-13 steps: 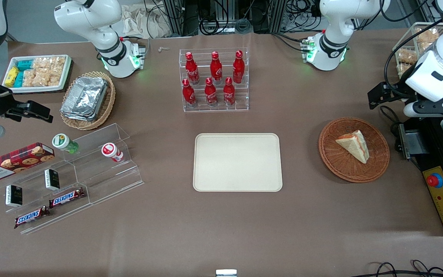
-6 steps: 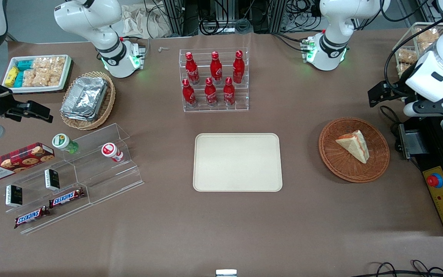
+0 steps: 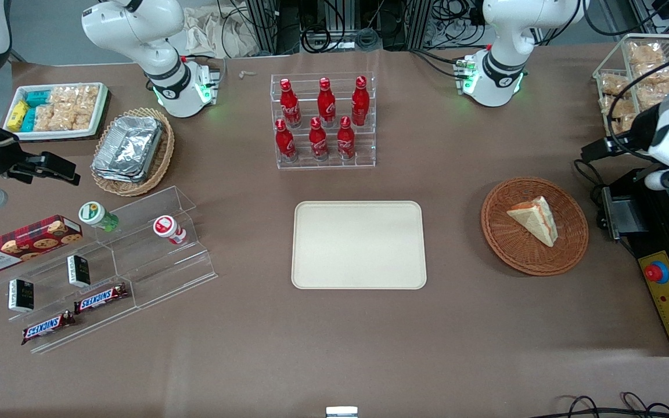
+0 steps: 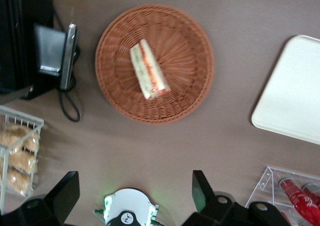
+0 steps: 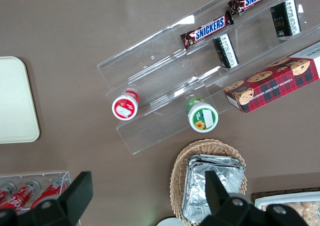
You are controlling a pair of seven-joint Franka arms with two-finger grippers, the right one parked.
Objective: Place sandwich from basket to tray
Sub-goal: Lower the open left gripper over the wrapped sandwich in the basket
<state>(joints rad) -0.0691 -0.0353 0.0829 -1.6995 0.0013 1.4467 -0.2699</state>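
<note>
- Nearest the front camera, toward the parked arm's end of the table: two Snickers bars (image 3: 101, 298) on the lowest step of a clear acrylic stand (image 3: 160, 255), with a red tartan cookie box (image 3: 21, 242) at its upper step.
- Mid-table: the tray (image 3: 359, 245), flat, cream-beige, nothing on it.
- Beside the tray, toward the working arm's end and well apart from it: the basket (image 3: 509, 255), round, reddish-brown wicker.
- In the basket, off-centre toward the working arm's end: the sandwich (image 3: 535, 219), a pale triangular wedge lying on its side, red and green filling visible along the cut edge in the left wrist view (image 4: 148, 70).
- Just beside the basket, at the table's edge: a black and yellow control box (image 3: 668, 302) with a red button.
- Farther from the front camera than the basket and high above the table at the working arm's end: the gripper (image 4: 135, 186), fingers (image 4: 67, 191) spread wide, nothing between them, looking down on basket (image 4: 185, 61), sandwich and a corner of the tray (image 4: 295, 91).
- No contact between gripper and sandwich.
- Farther again, mid-table: a clear rack (image 3: 323, 119) of red bottles in two rows.
- Toward the parked arm's end: a tan wicker basket (image 3: 160, 157) with stacked foil trays, and near it a white tray (image 3: 99, 113) of packaged snacks.
- At the working arm's end: a wire basket (image 3: 642, 64) of baked goods.
</note>
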